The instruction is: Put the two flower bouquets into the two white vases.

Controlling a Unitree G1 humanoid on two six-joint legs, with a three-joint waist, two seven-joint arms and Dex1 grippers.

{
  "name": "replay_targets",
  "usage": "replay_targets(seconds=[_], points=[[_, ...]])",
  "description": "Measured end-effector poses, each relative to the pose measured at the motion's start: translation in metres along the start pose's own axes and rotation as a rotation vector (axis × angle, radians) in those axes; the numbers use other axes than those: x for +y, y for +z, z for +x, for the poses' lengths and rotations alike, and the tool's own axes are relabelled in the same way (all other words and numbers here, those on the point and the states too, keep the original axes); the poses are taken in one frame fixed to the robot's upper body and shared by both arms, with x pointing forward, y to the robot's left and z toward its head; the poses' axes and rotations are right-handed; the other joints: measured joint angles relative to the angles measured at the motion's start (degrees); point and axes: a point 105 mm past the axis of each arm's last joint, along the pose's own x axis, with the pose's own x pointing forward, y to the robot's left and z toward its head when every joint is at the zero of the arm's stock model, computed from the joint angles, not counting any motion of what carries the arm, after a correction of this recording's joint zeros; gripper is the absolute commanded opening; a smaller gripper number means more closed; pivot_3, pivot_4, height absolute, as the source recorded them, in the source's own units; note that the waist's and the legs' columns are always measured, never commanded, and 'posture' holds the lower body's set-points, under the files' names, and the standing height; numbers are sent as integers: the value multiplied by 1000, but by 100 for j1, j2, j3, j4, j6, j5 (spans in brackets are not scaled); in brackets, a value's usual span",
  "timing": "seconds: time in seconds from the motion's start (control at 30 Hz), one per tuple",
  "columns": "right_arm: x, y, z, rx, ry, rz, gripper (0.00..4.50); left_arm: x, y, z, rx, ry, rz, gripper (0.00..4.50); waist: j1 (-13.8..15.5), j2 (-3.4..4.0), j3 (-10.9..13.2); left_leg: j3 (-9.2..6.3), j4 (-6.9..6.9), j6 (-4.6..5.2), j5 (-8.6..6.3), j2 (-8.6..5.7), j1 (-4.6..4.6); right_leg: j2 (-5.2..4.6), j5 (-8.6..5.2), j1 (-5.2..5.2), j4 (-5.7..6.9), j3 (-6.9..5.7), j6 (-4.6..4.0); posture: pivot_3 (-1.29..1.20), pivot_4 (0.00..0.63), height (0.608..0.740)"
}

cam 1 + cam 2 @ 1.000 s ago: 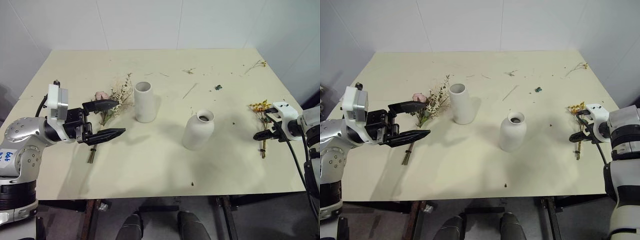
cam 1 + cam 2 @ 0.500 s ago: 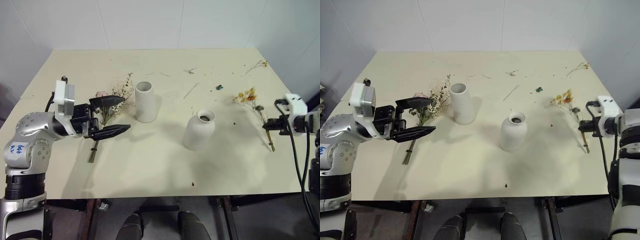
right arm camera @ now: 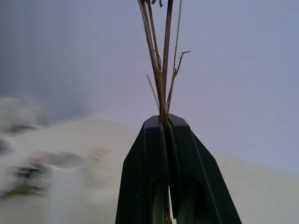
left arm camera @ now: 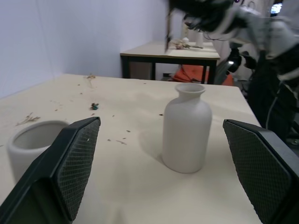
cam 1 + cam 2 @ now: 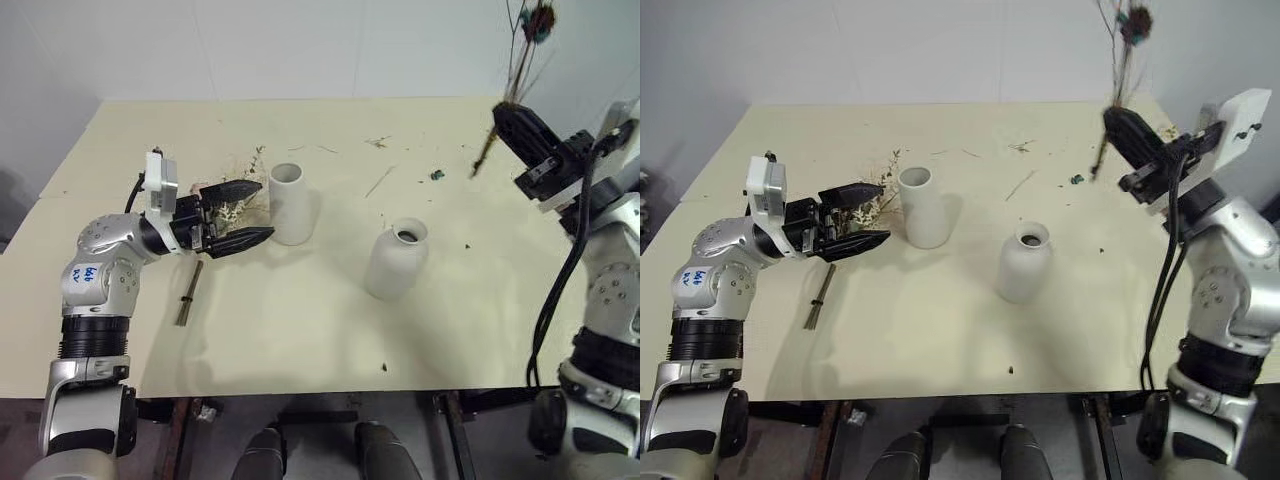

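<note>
The right gripper [image 5: 510, 122] is clamped on the stems of the yellow bouquet [image 5: 522, 50], held upright in the air to the right of and beyond the bottle vase [image 5: 397, 260]. The left gripper [image 5: 252, 211], fingers spread apart, hovers over the rose bouquet [image 5: 232, 205], lying left of the cylinder vase [image 5: 288, 203], itself left of the bottle vase.

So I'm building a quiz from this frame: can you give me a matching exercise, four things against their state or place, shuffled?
Things:
1. yellow bouquet
2. rose bouquet
3. bottle vase
4. left gripper

States or places:
A. standing empty near the table's middle
B. open, fingers over flowers beside the cylinder vase
C. lifted off the table, stems clamped in the shut right gripper
D. lying on the table

Pairs: 1-C, 2-D, 3-A, 4-B
</note>
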Motion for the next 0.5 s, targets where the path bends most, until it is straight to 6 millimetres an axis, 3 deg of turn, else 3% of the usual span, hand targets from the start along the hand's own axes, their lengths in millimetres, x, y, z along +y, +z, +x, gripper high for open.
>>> replay_targets(seconds=[0.1,0.23,0.5], points=[[15,-2,5,-9,58,28,28,0,0,1,4,-5,6,4500,29,-3,-2,-1,1,1,0,-2,1,-1,2,3,-2,-1,-1,0,150,740],[21,-23,4,35,65,90,28,1,1,0,4,1,8,4500,65,-4,-2,-2,0,1,1,-1,2,0,2,2,-2,-1,-3,0,150,740],[32,-52,-11,97,72,197,28,4,5,-5,24,33,16,4500,89,-4,-2,-2,-8,2,0,1,2,2,0,-1,-4,-1,-7,0,150,740]])
